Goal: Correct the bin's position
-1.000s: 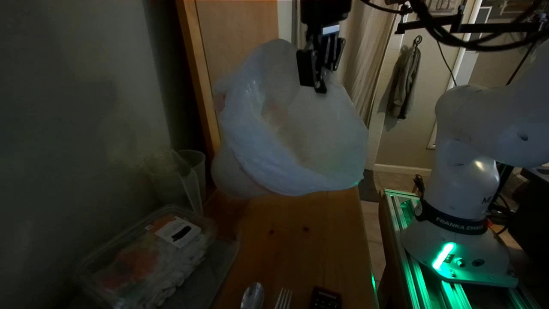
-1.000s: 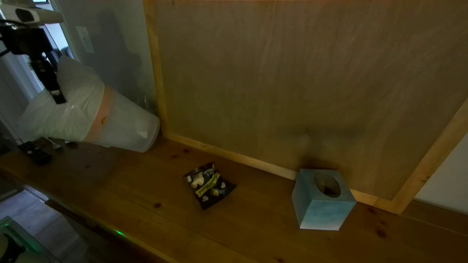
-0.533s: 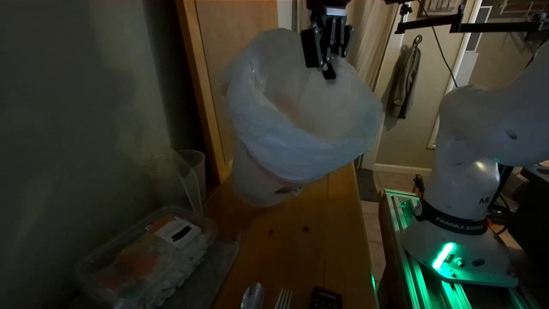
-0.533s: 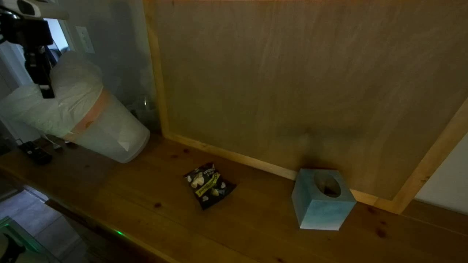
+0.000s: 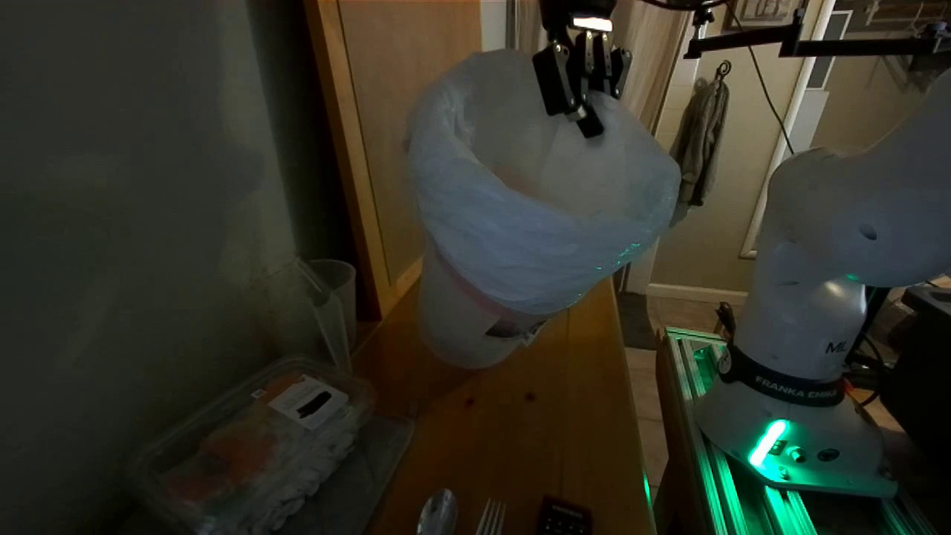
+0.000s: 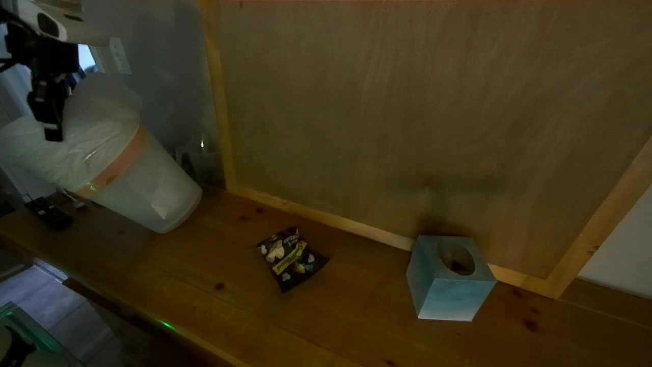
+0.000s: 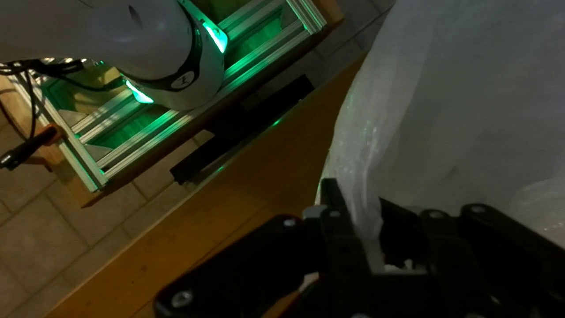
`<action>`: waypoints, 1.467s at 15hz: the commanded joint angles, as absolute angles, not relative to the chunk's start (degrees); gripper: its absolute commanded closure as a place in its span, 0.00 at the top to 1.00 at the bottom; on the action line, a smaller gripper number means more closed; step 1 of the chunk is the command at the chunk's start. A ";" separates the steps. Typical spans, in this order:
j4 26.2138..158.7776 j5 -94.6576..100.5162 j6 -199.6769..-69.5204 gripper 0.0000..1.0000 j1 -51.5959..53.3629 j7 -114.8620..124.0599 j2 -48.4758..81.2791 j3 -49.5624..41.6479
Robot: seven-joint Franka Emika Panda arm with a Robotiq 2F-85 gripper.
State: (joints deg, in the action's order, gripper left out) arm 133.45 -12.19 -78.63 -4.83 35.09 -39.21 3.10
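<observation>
White plastic: in an exterior view, holds the large round bin (image 5: 461, 319), lined with a crinkled translucent bag (image 5: 513, 238), tilted over the brown wooden tabletop (image 5: 513, 446); cannot tell whether touching. In an exterior view, holds it tilted likewise, apart from a black squarish snack packet (image 6: 291, 259) and a pale-blue cube-shaped box (image 6: 451, 285) on the tabletop. In the wrist view, clenches the bag-covered rim (image 7: 359, 176) in the black two-fingered gripper (image 7: 358, 203).
</observation>
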 commanded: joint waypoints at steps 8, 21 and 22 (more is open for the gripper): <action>135.29 -23.44 -76.10 0.02 -11.22 32.59 -38.61 -3.76; 133.19 -21.32 -73.80 0.82 -11.63 32.49 -41.30 0.12; 131.91 -20.54 -73.10 0.88 -11.29 32.72 -41.96 1.42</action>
